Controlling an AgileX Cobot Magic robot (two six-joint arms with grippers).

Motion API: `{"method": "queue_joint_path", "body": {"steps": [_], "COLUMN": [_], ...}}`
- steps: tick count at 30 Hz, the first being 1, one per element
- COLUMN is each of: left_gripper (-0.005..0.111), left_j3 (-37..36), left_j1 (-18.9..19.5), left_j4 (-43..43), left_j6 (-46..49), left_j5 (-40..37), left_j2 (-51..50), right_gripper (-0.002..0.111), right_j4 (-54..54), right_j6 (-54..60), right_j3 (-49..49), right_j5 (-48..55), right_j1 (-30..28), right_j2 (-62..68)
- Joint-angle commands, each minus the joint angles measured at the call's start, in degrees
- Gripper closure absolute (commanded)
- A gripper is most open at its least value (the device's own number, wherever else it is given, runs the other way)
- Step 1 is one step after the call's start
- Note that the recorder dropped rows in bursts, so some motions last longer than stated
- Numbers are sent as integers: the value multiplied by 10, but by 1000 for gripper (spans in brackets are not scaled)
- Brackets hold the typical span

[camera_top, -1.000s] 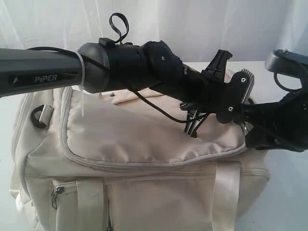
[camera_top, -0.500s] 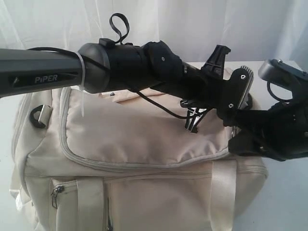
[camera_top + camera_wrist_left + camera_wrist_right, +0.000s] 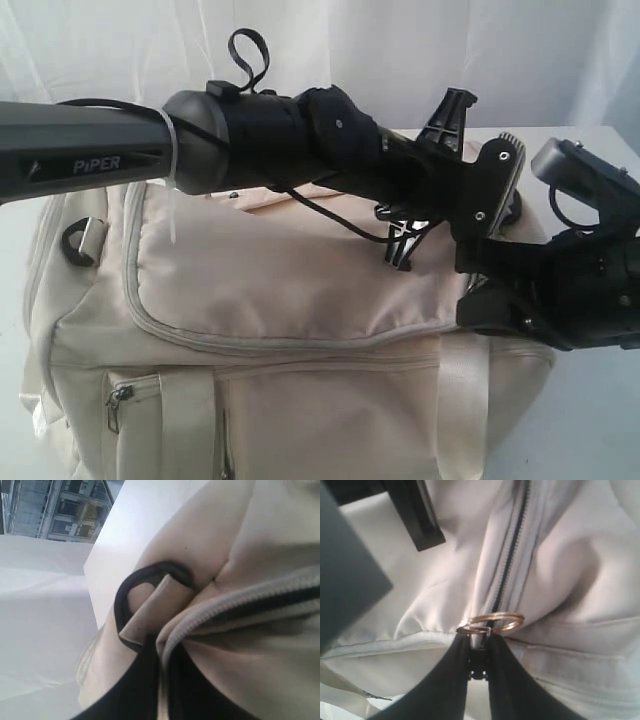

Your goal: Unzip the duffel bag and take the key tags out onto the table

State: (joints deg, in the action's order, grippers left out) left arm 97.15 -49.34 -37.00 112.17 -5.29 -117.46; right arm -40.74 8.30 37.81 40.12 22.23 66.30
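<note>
Cream duffel bag (image 3: pixel 300 290) lies across the white table (image 3: pixel 590 420) beneath my two arms. My right gripper (image 3: pixel 479 667) pinches the zipper pull (image 3: pixel 480 640) just under its gold-coloured ring (image 3: pixel 492 621). My left gripper (image 3: pixel 162 682) is clamped tight on the bag's zipper edge beside a black D-ring (image 3: pixel 122 605).

duffel bag (image 3: pixel 300 290): large, cream-beige fabric, resting on its base, long front face toward the exterior view.
place: on the white bench (image 3: pixel 590 430), with bare bench showing past its right end.
top zipper (image 3: pixel 300 343): grey, curving round the top panel, closed along the front.
zipper pull (image 3: pixel 479 639): metal, carrying a gold-coloured split ring (image 3: pixel 495 621).
straps (image 3: pixel 462 400): satin-like, running down the front.
D-ring (image 3: pixel 78 240): black, at the left end.
front pocket (image 3: pixel 135 420): zipped shut.
</note>
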Motion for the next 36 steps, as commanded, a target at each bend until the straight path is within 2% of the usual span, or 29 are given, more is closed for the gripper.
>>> {"method": "queue_joint_path", "body": {"steps": [1, 11, 24, 32, 36], "left_gripper": [107, 107, 107, 107, 94], "left_j3": [2, 3, 27, 29, 29], "left_j1": [13, 13, 13, 13, 13], "left_j4": [-11, -10, 9, -23, -24], "left_j6": [92, 92, 91, 91, 76], "left_j5": [72, 71, 69, 69, 71], "left_j2": [1, 1, 1, 1, 1], "right_gripper": [108, 108, 108, 108, 108], "right_j4": [-88, -145, -188, -174, -161], "right_j6": [81, 130, 137, 144, 167], "right_j3": [-23, -58, -72, -73, -73], "right_j5": [61, 50, -44, -77, -96], "right_j1": [0, 3, 138, 144, 144], "right_j2": [-5, -5, -5, -5, -5]}}
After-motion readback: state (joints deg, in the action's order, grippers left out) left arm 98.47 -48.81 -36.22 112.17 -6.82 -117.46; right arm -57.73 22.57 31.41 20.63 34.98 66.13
